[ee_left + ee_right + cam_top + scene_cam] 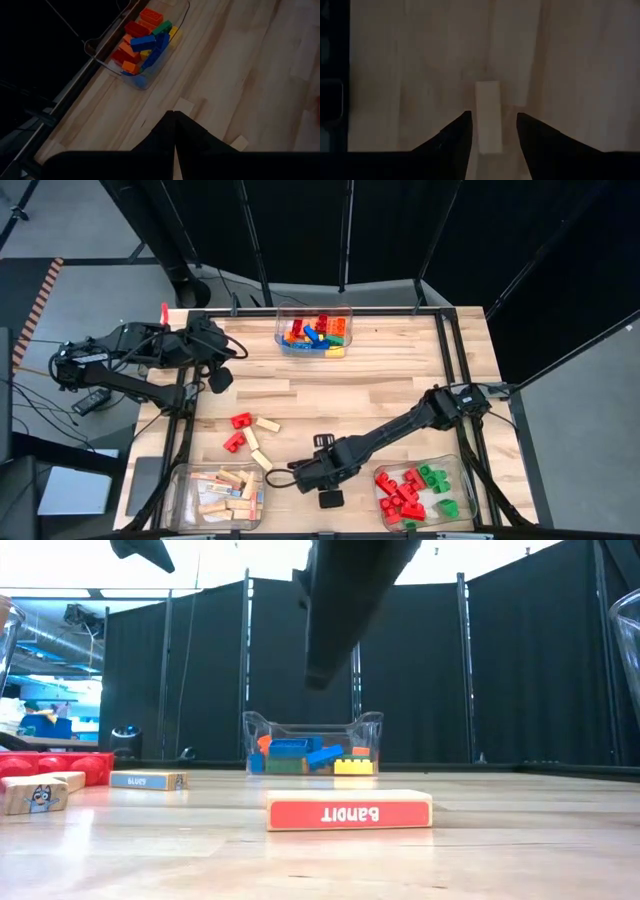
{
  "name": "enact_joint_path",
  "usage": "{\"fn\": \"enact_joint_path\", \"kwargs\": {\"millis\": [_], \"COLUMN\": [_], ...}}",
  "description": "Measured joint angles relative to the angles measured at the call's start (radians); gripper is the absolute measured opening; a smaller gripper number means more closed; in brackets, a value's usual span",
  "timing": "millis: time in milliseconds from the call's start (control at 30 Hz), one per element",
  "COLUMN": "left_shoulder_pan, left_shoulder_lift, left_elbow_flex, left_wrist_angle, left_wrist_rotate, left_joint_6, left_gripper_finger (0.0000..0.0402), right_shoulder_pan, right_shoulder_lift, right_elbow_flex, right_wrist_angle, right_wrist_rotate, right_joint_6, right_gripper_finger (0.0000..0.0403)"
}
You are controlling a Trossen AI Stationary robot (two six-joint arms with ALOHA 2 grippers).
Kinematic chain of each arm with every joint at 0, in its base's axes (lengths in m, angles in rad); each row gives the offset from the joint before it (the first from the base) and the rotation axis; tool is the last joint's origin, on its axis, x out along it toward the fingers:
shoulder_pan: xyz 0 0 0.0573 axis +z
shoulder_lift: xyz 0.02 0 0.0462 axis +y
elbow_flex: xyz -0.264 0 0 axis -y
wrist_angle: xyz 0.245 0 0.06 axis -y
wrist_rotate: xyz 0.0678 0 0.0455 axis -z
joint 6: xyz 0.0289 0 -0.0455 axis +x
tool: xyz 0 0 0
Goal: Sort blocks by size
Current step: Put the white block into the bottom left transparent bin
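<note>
A pale wooden bar (488, 122) lies flat on the table, and in the low view it shows a red printed side (349, 810). My right gripper (492, 120) hangs above it, open and pointing down, with one finger on each side of the bar and well clear of it (318, 675). In the high view this gripper (300, 476) is near the front middle of the table. Two red bricks (238, 432) and more wooden bars (258, 442) lie loose to its left. My left gripper (174, 131) is shut and waits above the far left of the table (217, 376).
A clear bin of mixed coloured bricks (315, 332) stands at the far middle. Another bin with wooden bars (222, 496) is at the near left, and a third with red and green bricks (415, 492) at the near right. Bare wood lies between them.
</note>
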Motion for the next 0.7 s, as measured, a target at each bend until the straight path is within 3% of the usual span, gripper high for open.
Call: {"fn": "enact_joint_path", "kwargs": {"millis": [333, 700], "left_shoulder_pan": [0.000, 0.000], "left_shoulder_lift": [0.000, 0.000], "left_elbow_flex": [0.000, 0.000], "left_wrist_angle": [0.001, 0.001], "left_wrist_rotate": [0.000, 0.000], "left_joint_6": [0.000, 0.000], "left_gripper_finger": [0.0013, 0.0013], "right_shoulder_pan": [0.006, -0.018], "right_shoulder_lift": [-0.011, -0.035], "right_elbow_flex": [-0.199, -0.227], "right_wrist_angle": [0.250, 0.241], "right_wrist_rotate": [-0.072, -0.063], "right_joint_6": [0.085, 0.006], "right_gripper_finger": [0.0212, 0.0306]}}
